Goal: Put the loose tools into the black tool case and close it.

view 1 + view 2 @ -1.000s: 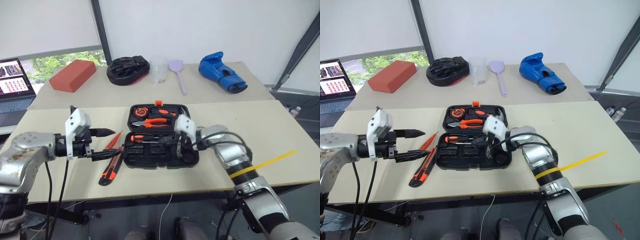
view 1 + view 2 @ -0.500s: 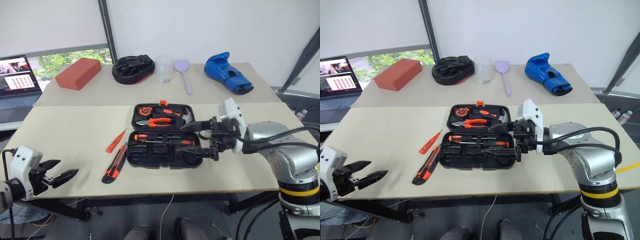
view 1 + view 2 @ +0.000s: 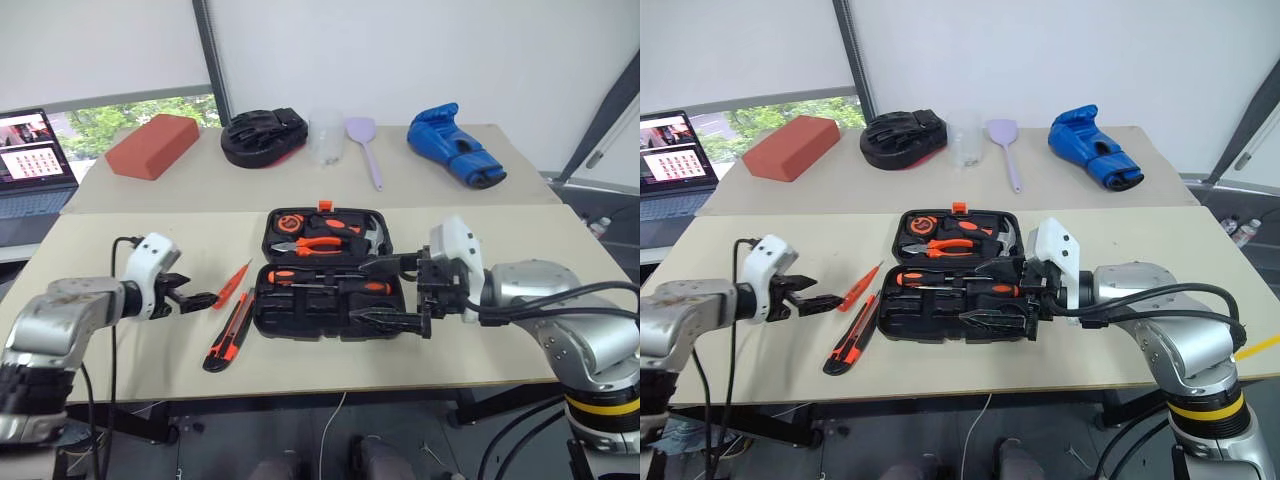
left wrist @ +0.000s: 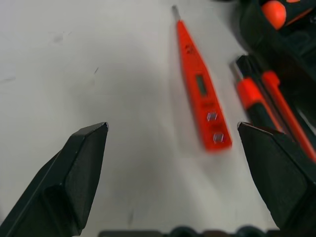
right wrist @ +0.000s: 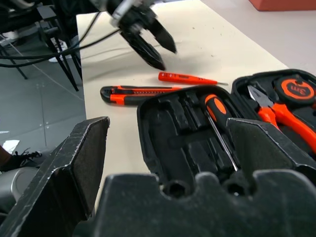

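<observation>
The black tool case (image 3: 300,316) lies open at the table's middle, with a black-and-orange screwdriver (image 3: 322,274), pliers and a tape measure in its slots. Left of it lie a slim all-orange screwdriver (image 3: 231,283) and an orange-black utility knife (image 3: 227,338). My left gripper (image 3: 195,297) is open, low over the table just left of the slim screwdriver (image 4: 200,89), with nothing between its fingers. My right gripper (image 3: 388,292) is open and empty at the case's right end, pointing left across it (image 5: 163,128).
Along the far table stand a red brick (image 3: 152,146), a round black mitt (image 3: 262,137), a clear cup (image 3: 326,137), a lilac spatula (image 3: 365,145) and a blue boxing glove (image 3: 455,145). A laptop (image 3: 35,165) sits at the far left.
My right gripper opened and drew back from the case's near half to its right end. My left gripper swung back over the table's near-left corner and returned beside the slim screwdriver.
</observation>
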Motion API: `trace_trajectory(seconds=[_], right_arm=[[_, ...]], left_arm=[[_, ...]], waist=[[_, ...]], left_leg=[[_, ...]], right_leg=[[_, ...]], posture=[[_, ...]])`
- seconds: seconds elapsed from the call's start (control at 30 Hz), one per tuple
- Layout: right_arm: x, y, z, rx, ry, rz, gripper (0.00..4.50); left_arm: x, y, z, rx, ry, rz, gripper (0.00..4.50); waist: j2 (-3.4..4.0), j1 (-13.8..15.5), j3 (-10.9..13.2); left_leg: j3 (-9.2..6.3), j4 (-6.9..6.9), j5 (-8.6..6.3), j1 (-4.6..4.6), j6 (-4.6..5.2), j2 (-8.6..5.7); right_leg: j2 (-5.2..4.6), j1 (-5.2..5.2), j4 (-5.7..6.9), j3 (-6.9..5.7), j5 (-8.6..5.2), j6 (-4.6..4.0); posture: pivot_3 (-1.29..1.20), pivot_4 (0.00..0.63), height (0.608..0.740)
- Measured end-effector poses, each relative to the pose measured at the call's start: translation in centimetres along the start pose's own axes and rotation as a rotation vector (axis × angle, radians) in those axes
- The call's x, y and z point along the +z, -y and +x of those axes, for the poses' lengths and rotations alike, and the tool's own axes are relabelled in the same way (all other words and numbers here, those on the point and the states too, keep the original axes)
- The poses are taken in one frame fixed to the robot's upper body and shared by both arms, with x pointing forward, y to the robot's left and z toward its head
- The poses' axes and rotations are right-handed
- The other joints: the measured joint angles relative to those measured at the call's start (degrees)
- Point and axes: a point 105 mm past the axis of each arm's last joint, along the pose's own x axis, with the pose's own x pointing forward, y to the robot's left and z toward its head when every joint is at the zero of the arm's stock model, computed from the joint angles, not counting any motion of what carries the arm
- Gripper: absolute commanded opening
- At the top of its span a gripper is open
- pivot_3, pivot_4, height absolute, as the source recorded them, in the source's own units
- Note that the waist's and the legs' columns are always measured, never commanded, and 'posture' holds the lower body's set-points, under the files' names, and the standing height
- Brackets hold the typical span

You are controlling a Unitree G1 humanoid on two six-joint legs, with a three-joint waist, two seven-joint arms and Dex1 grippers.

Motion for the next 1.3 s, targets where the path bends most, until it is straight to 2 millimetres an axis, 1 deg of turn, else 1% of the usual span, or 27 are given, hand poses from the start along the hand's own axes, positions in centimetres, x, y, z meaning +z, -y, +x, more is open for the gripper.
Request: trace_trajectory(seconds=[0.1,0.17,0.23,0.27,0.3,0.33,0.37,0.43,0.47,0.5,0.53,0.57,0.6,0.63,0.7,0.73,0.77,0.83,0.87,0.9,0.93,0.97,1.03,1.1,1.17,1.3], right_arm=[[0.0,-0.2,0.1,-0.01,0.0,-0.008,4.43],[0.0,-0.2,0.1,-0.026,0.001,-0.007,4.43],[0.0,-0.2,0.1,-0.036,0.003,-0.009,4.5],[-0.1,-0.2,0.1,-0.04,0.003,-0.008,4.5],[-0.1,-0.3,0.1,-0.043,0.003,-0.006,4.5],[-0.2,-0.4,0.1,-0.042,0.004,-0.001,4.5],[-0.3,-0.4,0.1,-0.043,0.003,0.0,4.5],[-0.4,-0.5,0.0,-0.049,-0.006,0.0,4.5],[-0.5,-0.4,0.0,-0.052,-0.012,0.0,4.5],[-0.6,-0.4,-0.1,-0.054,-0.016,0.002,4.5],[-0.7,-0.4,-0.3,-0.057,-0.022,0.005,4.5],[-0.9,-0.5,-0.4,-0.058,-0.03,0.011,4.5],[-1.2,-0.5,-0.7,-0.061,-0.041,0.018,4.5],[-1.4,-0.6,-0.9,-0.061,-0.051,0.025,4.5],[-1.8,-0.8,-1.5,-0.064,-0.07,0.041,4.5],[-2.0,-0.9,-1.9,-0.066,-0.081,0.052,4.5],[-2.3,-1.1,-2.2,-0.069,-0.094,0.063,4.5],[-2.5,-1.3,-2.6,-0.072,-0.104,0.078,4.5],[-2.6,-1.4,-2.7,-0.076,-0.105,0.077,4.5],[-2.6,-1.5,-2.7,-0.08,-0.106,0.076,4.5],[-2.6,-1.5,-2.7,-0.083,-0.107,0.073,4.5],[-2.6,-1.6,-2.6,-0.085,-0.107,0.071,4.5],[-2.5,-1.6,-2.7,-0.095,-0.108,0.067,4.5],[-2.4,-1.6,-2.6,-0.099,-0.107,0.061,4.5],[-2.3,-1.6,-2.6,-0.105,-0.102,0.061,4.5],[-2.3,-1.5,-2.6,-0.118,-0.097,0.063,4.5]], left_arm=[[0.2,-0.3,1.3,0.008,-0.046,0.019,4.5],[0.4,-0.6,1.9,0.016,-0.07,0.053,4.5],[0.7,-0.6,2.5,0.015,-0.086,0.095,3.98],[0.7,-0.7,2.8,0.019,-0.092,0.115,3.84],[0.8,-0.8,3.0,0.011,-0.091,0.119,3.41],[0.8,-0.7,3.1,-0.005,-0.088,0.118,3.17],[0.8,-0.8,3.1,-0.01,-0.09,0.125,2.74],[0.8,-0.9,3.2,-0.014,-0.099,0.15,2.13],[0.8,-1.0,3.2,-0.013,-0.101,0.155,1.68],[0.8,-1.2,3.2,-0.011,-0.102,0.155,1.45],[0.9,-1.4,3.2,-0.008,-0.101,0.155,0.93],[0.9,-1.6,3.1,-0.005,-0.101,0.153,0.7],[1.0,-1.8,3.0,0.0,-0.1,0.153,0.29],[1.0,-2.1,2.9,0.001,-0.1,0.151,0.14],[1.1,-2.8,2.5,0.01,-0.106,0.154,0.12],[1.2,-3.5,2.1,0.023,-0.108,0.162,0.12],[1.7,-3.9,1.8,0.022,-0.094,0.189,0.12],[4.0,-3.8,1.0,-0.014,-0.023,0.289,0.11],[5.0,-3.3,0.6,-0.044,0.011,0.339,0.11],[6.5,-2.4,0.2,-0.108,0.064,0.421,0.11],[7.5,-1.4,-0.1,-0.162,0.1,0.478,0.11],[8.1,-0.5,-0.3,-0.209,0.122,0.522,0.11],[9.1,1.7,0.2,-0.317,0.151,0.592,0.11],[9.0,3.8,1.3,-0.413,0.139,0.63,0.11],[8.3,5.4,2.5,-0.492,0.096,0.657,0.11],[6.6,7.7,4.5,-0.59,-0.014,0.68,0.11]], waist=[[0.0,-0.16,0.0],[0.0,0.04,0.0],[0.0,0.3,0.0],[0.0,0.44,0.0],[0.0,0.54,0.0],[0.0,0.65,0.0],[0.0,0.66,0.0],[-0.01,0.7,-0.01],[-0.01,0.69,-0.01],[-0.01,0.66,-0.01],[-0.01,0.63,-0.01],[-0.01,0.6,-0.01],[-0.02,0.56,-0.01],[-0.02,0.54,-0.01],[-0.03,0.52,0.0],[-0.04,0.41,0.0],[-0.05,0.45,0.01],[-0.07,0.54,0.02],[-0.07,0.66,0.02],[-0.07,0.79,0.02],[-0.07,0.88,0.02],[-0.07,0.91,0.02],[-0.07,1.03,0.02],[-0.07,1.01,0.02],[-0.07,0.86,0.02],[-0.08,0.58,0.02]], left_leg=[[0.01,0.04,-0.03,0.01,-0.06,0.01],[0.0,0.08,-0.2,0.03,-0.4,0.02],[0.0,0.15,-0.19,0.04,-0.42,0.02],[0.0,0.18,-0.18,0.08,-0.43,0.03],[0.0,0.22,-0.18,0.09,-0.43,0.04],[-0.01,0.25,-0.18,0.09,-0.43,0.03],[-0.01,0.26,-0.19,0.09,-0.43,0.03],[-0.01,0.27,-0.18,0.1,-0.42,0.02],[-0.01,0.27,-0.18,0.1,-0.41,0.02],[-0.01,0.27,-0.17,0.1,-0.39,0.02],[-0.01,0.27,-0.15,0.1,-0.36,0.03],[-0.01,0.27,-0.14,0.09,-0.35,0.03],[-0.01,0.28,-0.11,0.09,-0.28,0.04],[-0.01,0.28,-0.07,0.08,-0.21,0.03],[-0.01,0.28,0.02,0.02,-0.06,0.05],[-0.01,0.28,0.01,-0.02,-0.05,0.06],[-0.02,0.28,0.02,-0.05,-0.05,0.06],[-0.03,0.29,0.02,-0.14,-0.05,0.06],[-0.03,0.31,0.01,-0.16,-0.05,0.06],[-0.03,0.34,0.0,-0.16,-0.03,0.03],[-0.03,0.4,-0.02,-0.19,-0.01,0.03],[-0.04,0.51,-0.03,-0.26,0.02,0.03],[-0.05,0.65,-0.03,-0.35,0.07,0.02],[-0.05,0.7,0.0,-0.37,0.13,0.01],[-0.05,0.72,0.01,-0.38,0.16,0.02],[-0.05,0.72,0.01,-0.39,0.2,0.05]], right_leg=[[0.01,-0.01,-0.08,0.02,0.01,-0.03],[0.01,0.02,-0.06,0.02,0.03,-0.07],[0.0,0.05,-0.02,0.03,0.04,-0.1],[0.0,0.1,-0.01,0.04,0.05,-0.11],[0.0,0.13,0.0,0.04,0.06,-0.12],[-0.01,0.13,0.04,0.05,0.06,-0.11],[-0.02,0.13,0.05,0.07,0.06,-0.11],[-0.02,0.14,0.07,0.07,0.06,-0.1],[-0.02,0.13,0.07,0.07,0.06,-0.1],[-0.02,0.13,0.09,0.07,0.06,-0.11],[-0.01,0.12,0.1,0.07,0.06,-0.11],[-0.01,0.11,0.1,0.06,0.06,-0.11],[-0.01,0.11,0.12,0.06,0.06,-0.11],[-0.01,0.1,0.11,0.07,0.06,-0.11],[0.0,0.06,0.09,0.04,0.06,-0.11],[0.01,0.0,0.09,0.06,0.06,-0.11],[0.01,-0.01,0.09,0.03,0.06,-0.12],[-0.01,-0.05,0.04,0.01,0.07,-0.12],[-0.04,-0.04,0.02,-0.01,0.07,-0.12],[-0.06,-0.03,0.01,-0.02,0.07,-0.12],[-0.06,-0.02,-0.01,-0.03,0.07,-0.11],[-0.06,-0.02,-0.01,-0.05,0.08,-0.1],[-0.06,-0.02,-0.03,-0.06,0.12,-0.03],[-0.06,0.0,-0.03,-0.04,0.15,0.02],[-0.05,0.0,-0.01,-0.02,0.16,0.01],[-0.04,-0.02,0.0,-0.01,0.16,0.0]], posture=[[0.0,0.15,0.74],[0.0,0.15,0.74],[0.0,0.15,0.74],[0.0,0.15,0.74],[0.0,0.15,0.74],[0.0,0.15,0.74],[0.0,0.15,0.74],[0.0,0.15,0.74],[0.0,0.15,0.74],[0.0,0.15,0.74],[0.0,0.15,0.74],[0.0,0.15,0.74],[0.0,0.15,0.74],[0.0,0.15,0.74],[0.0,0.15,0.74],[0.0,0.15,0.74],[0.0,0.15,0.74],[0.0,0.15,0.74],[0.0,0.15,0.74],[0.0,0.15,0.74],[0.0,0.15,0.74],[0.0,0.15,0.74],[0.0,0.15,0.74],[0.0,0.15,0.74],[0.0,0.15,0.74],[0.0,0.15,0.74]])
